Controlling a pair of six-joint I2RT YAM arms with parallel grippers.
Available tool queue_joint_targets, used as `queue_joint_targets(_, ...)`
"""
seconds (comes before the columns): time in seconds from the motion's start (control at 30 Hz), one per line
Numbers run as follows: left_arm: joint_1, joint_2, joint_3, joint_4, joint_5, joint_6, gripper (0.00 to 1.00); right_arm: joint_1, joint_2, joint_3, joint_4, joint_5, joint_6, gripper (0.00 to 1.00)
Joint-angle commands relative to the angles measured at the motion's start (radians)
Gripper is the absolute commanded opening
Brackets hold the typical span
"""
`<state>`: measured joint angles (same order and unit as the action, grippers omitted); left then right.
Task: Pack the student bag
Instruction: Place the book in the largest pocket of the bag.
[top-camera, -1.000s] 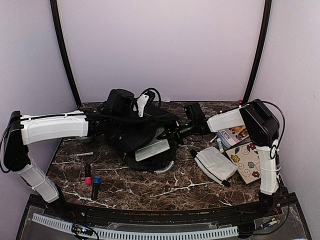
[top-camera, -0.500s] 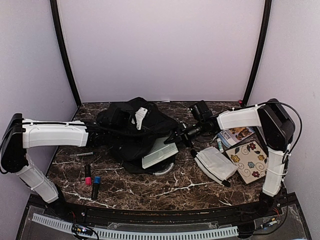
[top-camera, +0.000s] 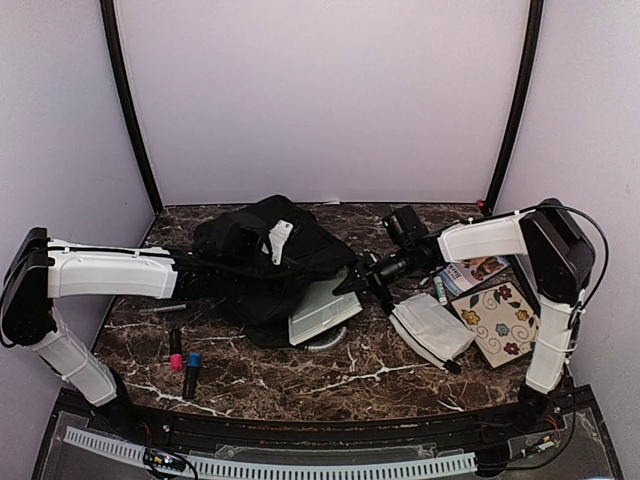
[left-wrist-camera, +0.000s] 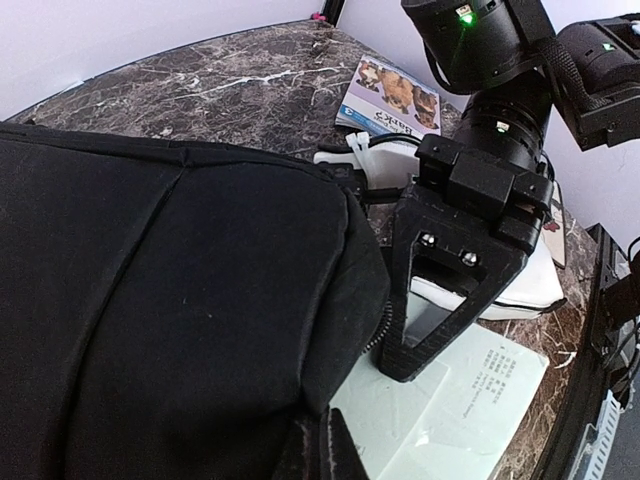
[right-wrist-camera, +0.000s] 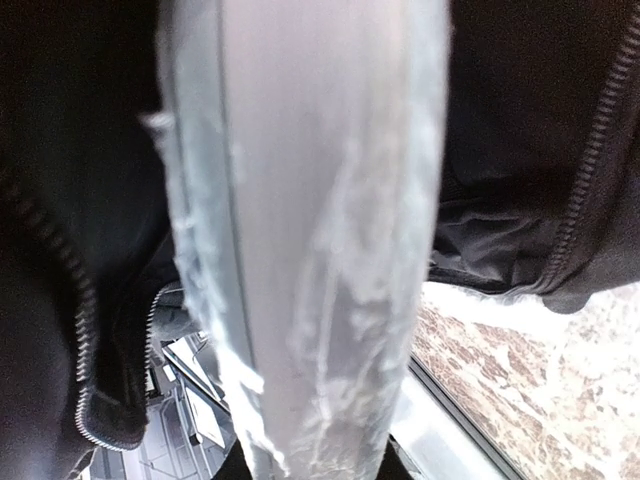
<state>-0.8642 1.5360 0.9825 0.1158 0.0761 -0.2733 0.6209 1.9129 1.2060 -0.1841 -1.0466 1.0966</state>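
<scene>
Near the middle of the dark marble-patterned tabletop (top-camera: 330, 385), the left gripper (left-wrist-camera: 322, 450) is clamped fully shut with black cloth bunched at its tips, apparently pinching the student bag (top-camera: 262, 252). The bag lies slumped toward the table's middle-back; its soft, floppy fabric will likely sag rather than hold its mouth open, so the zipper rim or a strap looks the best hold. Just right of it, the right gripper (top-camera: 352, 284) is nipped narrowly on a thin, slick-looking plastic-wrapped pad (top-camera: 320, 312) partly tucked into the unzipped mouth, and the hard, smooth tabletop is enclosed by plain pale walls (top-camera: 320, 100) and black posts (top-camera: 130, 110).
</scene>
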Motion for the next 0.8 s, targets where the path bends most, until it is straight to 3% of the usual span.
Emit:
queue_joint_targets(0.0, -0.001, -0.061, 0.015, 0.044, 0.01, -0.013, 0.0, -0.002, 0.071, 0.023, 0.07, -0.028, 0.002, 0.0)
queue_joint_targets(0.23, -0.001, -0.067, 0.035, 0.046, 0.035, -0.027, 0.0, -0.002, 0.101, 0.026, 0.138, -0.028, 0.002, 0.0)
queue_joint_targets(0.27, -0.001, -0.068, 0.038, 0.045, 0.036, -0.025, 0.0, -0.002, 0.1, 0.022, 0.146, 0.509, 0.002, 0.49)
queue_joint_targets(0.3, -0.002, -0.067, 0.042, 0.043, 0.037, -0.024, 0.0, -0.003, 0.1, 0.021, 0.146, 0.242, 0.002, 0.27)
queue_joint_targets(0.33, -0.002, -0.065, 0.045, 0.041, 0.041, -0.024, 0.0, -0.002, 0.102, 0.022, 0.145, 0.211, -0.53, 0.14)
queue_joint_targets(0.37, -0.002, -0.062, 0.05, 0.039, 0.047, -0.026, 0.0, -0.002, 0.105, 0.025, 0.14, 0.216, -0.517, 0.03)
queue_joint_targets(0.47, -0.001, -0.051, 0.064, 0.035, 0.084, -0.027, 0.0, -0.002, 0.107, 0.032, 0.127, 0.249, -0.522, 0.0)
queue_joint_targets(0.5, -0.002, -0.047, 0.071, 0.03, 0.094, -0.025, 0.0, -0.001, 0.109, 0.035, 0.126, 0.25, -0.526, 0.03)
queue_joint_targets(0.6, -0.002, -0.041, 0.072, 0.026, 0.101, -0.018, 0.0, -0.002, 0.113, 0.056, 0.103, 0.25, -0.557, 0.35)
queue_joint_targets(0.67, -0.002, -0.039, 0.065, 0.025, 0.095, -0.009, 0.0, -0.003, 0.104, 0.069, 0.065, 0.268, -0.603, 0.51)
queue_joint_targets(0.77, -0.001, -0.026, 0.06, 0.011, 0.091, 0.001, 0.0, -0.004, 0.094, 0.067, 0.052, 0.28, -0.63, 0.55)
